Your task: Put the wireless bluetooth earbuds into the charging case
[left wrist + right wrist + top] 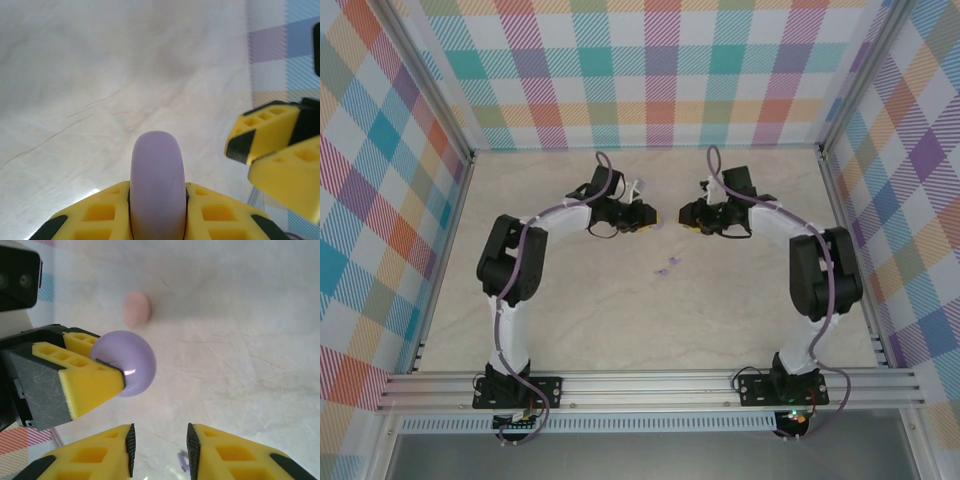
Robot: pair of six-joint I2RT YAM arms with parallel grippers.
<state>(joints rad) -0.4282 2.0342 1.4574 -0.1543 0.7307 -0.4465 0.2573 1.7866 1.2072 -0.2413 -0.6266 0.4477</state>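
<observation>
Left gripper (pixel 157 197): clamps the lilac case (pixel 157 175) edgewise.
Right gripper (pixel 160 445): narrow gap, empty.
Risk: I fear the smooth case twists loose if I press the lilac earbud (pixel 183 460) in.

My left arm (pixel 510 265) and right arm (pixel 820 270) bow inward from their bases, wrists low, fingertips close together. My left gripper (pixel 157 200) is clamped on a lilac disc (pixel 127 362), held edge-on between the pads. My right gripper (pixel 160 445) faces it, jaws slightly parted.
</observation>
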